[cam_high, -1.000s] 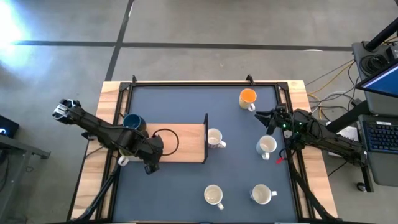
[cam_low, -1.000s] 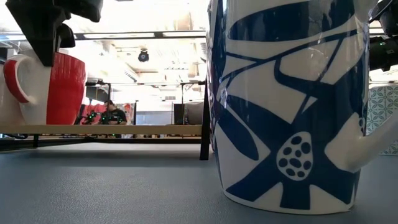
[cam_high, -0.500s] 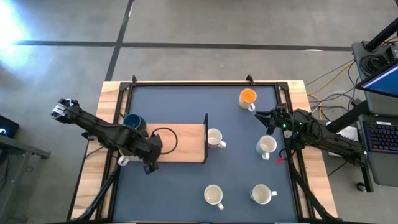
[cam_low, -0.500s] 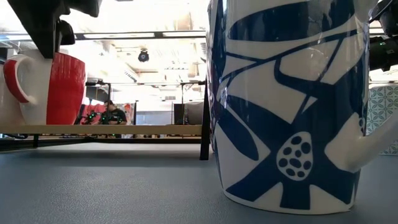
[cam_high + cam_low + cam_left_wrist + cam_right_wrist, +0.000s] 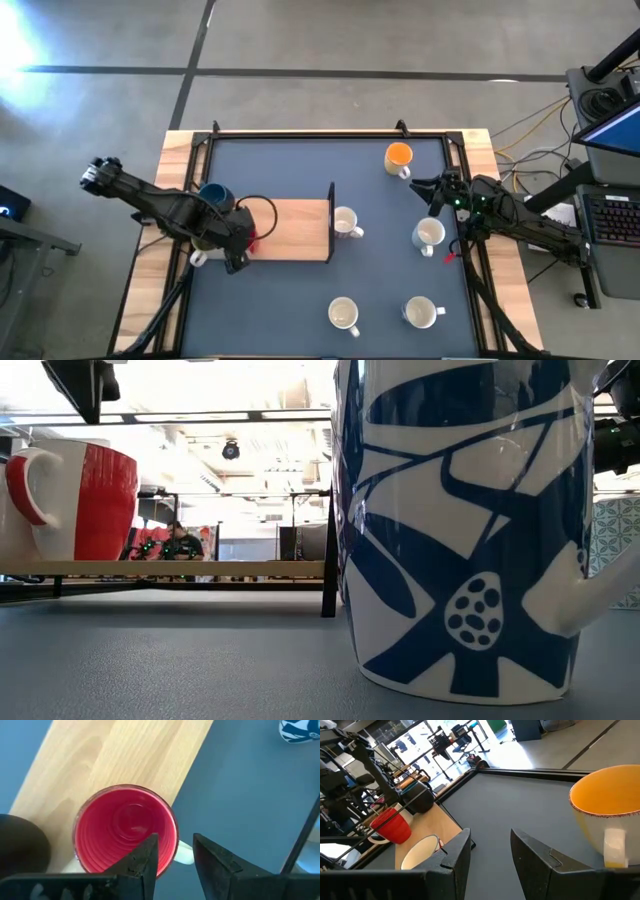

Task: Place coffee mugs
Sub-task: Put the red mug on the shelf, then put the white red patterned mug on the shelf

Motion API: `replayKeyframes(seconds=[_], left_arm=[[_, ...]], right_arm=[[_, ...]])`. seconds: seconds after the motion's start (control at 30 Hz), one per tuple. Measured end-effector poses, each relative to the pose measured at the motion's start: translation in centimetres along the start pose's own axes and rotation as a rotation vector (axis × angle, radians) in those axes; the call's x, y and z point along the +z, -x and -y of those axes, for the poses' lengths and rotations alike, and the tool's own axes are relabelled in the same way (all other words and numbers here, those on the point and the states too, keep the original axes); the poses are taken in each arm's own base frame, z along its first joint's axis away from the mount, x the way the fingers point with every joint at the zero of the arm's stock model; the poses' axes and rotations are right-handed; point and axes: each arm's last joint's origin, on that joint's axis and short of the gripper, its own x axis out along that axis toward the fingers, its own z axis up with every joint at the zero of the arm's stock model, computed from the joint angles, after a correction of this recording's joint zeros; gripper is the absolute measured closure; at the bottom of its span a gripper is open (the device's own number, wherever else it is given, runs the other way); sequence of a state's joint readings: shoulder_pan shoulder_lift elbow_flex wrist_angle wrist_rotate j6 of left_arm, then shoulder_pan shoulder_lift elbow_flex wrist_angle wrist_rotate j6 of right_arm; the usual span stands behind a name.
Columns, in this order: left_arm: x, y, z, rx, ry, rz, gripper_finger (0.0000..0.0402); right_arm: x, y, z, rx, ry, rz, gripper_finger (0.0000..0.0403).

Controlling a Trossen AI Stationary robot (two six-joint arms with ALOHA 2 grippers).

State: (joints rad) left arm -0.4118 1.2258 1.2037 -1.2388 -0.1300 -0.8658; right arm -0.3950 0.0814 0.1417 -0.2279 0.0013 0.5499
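One red mug (image 5: 125, 830) stands upright right beneath the left gripper (image 5: 175, 862), mouth up, its pale handle (image 5: 184, 853) poking out off the edge of the wooden board (image 5: 297, 230) between the parted, empty fingers. Further off, the dark blue mug (image 5: 214, 196) sits just behind that gripper. Over at the table's far side the right gripper (image 5: 490, 852) hangs empty, fingers apart, with the orange mug (image 5: 610, 812) close ahead, handle toward it.

The worktop (image 5: 300, 160) is a dark blue-grey mat framed by pale wooden boards. On it stands a raised light-wood board (image 5: 295, 230) with a thin black upright post (image 5: 331, 222) at its right edge. A red ceramic mug (image 5: 250, 237) stands at the board's left end, a dark blue mug (image 5: 213, 196) just beside it. An orange mug (image 5: 398, 157) and four white ceramic mugs (image 5: 430, 235) stand well apart on the mat's right half.
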Motion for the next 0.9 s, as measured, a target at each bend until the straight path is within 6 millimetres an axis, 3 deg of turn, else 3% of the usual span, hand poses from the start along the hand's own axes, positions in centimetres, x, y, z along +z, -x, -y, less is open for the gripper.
replayKeyframes(seconds=[0.47,0.9], left_arm=[[-0.2,0.6,-1.0,0.130,-0.038,0.051,0.0298],[1.5,1.1,0.3,0.003,-0.032,0.266,0.0298]], right_arm=[[0.0,0.0,0.0,0.000,0.000,0.000,0.0275],[0.0,0.0,0.0,0.000,0.000,0.000,0.0275]])
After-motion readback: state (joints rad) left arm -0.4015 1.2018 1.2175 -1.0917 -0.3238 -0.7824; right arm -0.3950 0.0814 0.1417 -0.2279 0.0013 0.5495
